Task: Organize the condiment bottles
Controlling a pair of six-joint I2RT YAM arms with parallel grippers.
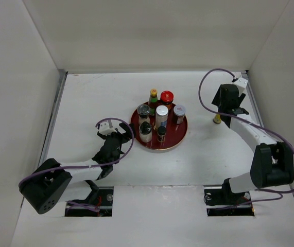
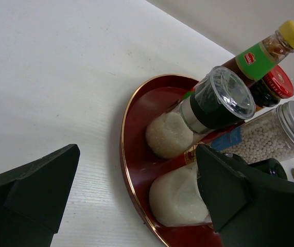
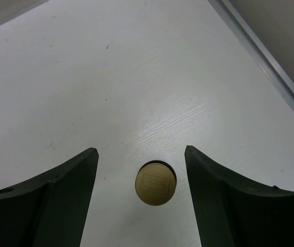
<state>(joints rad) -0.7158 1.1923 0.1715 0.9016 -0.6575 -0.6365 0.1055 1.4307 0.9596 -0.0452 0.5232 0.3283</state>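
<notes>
Most condiment bottles (image 1: 161,117) stand gathered on the red tray (image 1: 175,145). One straggler, a gold-capped bottle (image 3: 156,183), stands alone on the worktop (image 1: 85,103), so the right pincer (image 3: 140,152) hovers spread above it, seemingly to straddle it (the left pincer (image 2: 136,149), also apart, waits beside the tray).

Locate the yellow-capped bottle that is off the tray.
In the top view the yellow-capped bottle stands alone on the table, right of the red tray. The right gripper hangs open above it.
</notes>
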